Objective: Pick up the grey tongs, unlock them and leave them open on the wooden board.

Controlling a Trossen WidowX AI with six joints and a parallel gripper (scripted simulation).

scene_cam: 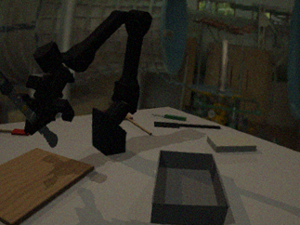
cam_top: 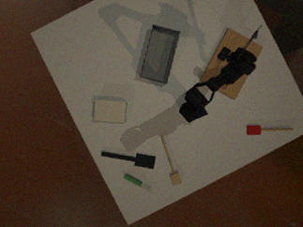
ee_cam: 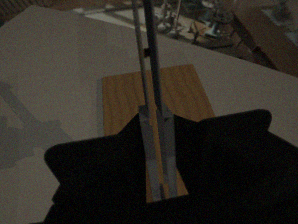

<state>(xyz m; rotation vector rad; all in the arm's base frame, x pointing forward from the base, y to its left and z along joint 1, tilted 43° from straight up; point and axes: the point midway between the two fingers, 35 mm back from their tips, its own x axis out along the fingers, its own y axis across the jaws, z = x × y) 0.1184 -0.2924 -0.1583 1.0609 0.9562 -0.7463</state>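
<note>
My gripper (cam_top: 244, 53) (scene_cam: 32, 118) (ee_cam: 149, 115) is shut on the grey tongs (cam_top: 255, 35) (scene_cam: 14, 97) (ee_cam: 154, 65). The tongs are in the air, slanting in the exterior view, with a rounded end low and the other end high at the left. In the wrist view their two arms run close together, a narrow gap between them, with a small dark piece across. Whether the lock is engaged cannot be told. The wooden board (cam_top: 234, 38) (scene_cam: 6, 185) (ee_cam: 117, 95) lies below. The roasting tin (cam_top: 172, 58) (scene_cam: 188, 215) stands apart with nothing across it.
A pale block (cam_top: 109, 110) (scene_cam: 232, 143), a black-headed tool (cam_top: 145, 161) (scene_cam: 165, 125), a green-handled tool (cam_top: 133, 179) (scene_cam: 175, 117), a wooden-headed tool (cam_top: 176, 177) and a red-headed tool (cam_top: 253, 130) (scene_cam: 20, 132) lie on the white table (cam_top: 76, 51) (scene_cam: 124, 190).
</note>
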